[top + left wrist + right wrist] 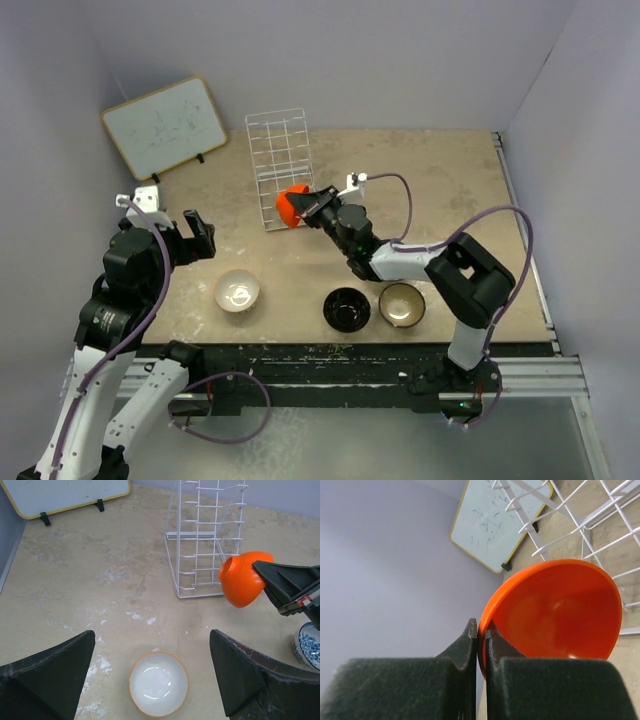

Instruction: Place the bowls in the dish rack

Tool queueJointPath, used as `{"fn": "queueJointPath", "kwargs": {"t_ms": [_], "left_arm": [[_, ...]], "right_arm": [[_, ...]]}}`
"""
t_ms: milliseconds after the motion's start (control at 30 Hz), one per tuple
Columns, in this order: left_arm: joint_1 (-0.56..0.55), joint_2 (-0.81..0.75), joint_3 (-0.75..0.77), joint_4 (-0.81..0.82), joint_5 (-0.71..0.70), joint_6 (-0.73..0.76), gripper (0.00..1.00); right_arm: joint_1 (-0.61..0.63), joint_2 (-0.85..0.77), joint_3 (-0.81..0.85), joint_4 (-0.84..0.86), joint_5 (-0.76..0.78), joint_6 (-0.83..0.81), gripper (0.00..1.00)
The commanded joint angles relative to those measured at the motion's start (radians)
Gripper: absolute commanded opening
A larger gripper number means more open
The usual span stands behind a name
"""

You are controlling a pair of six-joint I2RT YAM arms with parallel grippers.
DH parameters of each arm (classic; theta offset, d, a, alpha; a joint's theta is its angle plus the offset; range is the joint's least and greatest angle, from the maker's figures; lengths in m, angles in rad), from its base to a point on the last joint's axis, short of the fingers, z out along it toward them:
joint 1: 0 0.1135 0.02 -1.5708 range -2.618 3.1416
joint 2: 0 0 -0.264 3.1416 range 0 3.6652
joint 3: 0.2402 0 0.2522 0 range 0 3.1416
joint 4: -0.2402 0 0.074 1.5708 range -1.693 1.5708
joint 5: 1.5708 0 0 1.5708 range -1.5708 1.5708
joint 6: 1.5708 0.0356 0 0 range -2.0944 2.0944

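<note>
My right gripper [318, 205] is shut on the rim of the glossy orange-red bowl [291, 207], holding it tilted in the air at the near end of the white wire dish rack [280, 165]. In the right wrist view the fingers [470, 640] pinch the bowl's rim [560, 610] with the rack [580, 525] behind. My left gripper [192, 236] is open and empty, above the cream-white bowl [159, 683]. The black bowl [347, 308] and the brown bowl [401, 304] sit near the front edge. The blue-and-white bowl [307, 642] shows at the left wrist view's right edge.
A wood-framed whiteboard [165, 125] leans at the back left, left of the rack. The purple walls close in the table on three sides. The right arm's cable [500, 215] loops over the right half of the table.
</note>
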Motion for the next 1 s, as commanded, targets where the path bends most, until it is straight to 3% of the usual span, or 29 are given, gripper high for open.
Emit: {"fn": "queueJointPath", "kwargs": {"t_ms": [0,233,433,967], "left_arm": [[0.006,0.012,0.001,0.044,0.017,0.0,0.99],[0.007,-0.007,0.004,0.026,0.014,0.019,0.99],[0.007,-0.02,-0.009,0.02,0.007,0.026,0.99],[0.006,-0.024,-0.016,0.007,-0.001,0.051,0.99]], "right_arm": [[0.04,0.049,0.136,0.122,0.144,0.089,0.0],[0.044,0.092,0.197,-0.001,0.212,0.135,0.0],[0.044,0.147,0.237,-0.067,0.177,0.178,0.0],[-0.032,0.235,0.264,-0.124,0.135,0.226,0.0]]}}
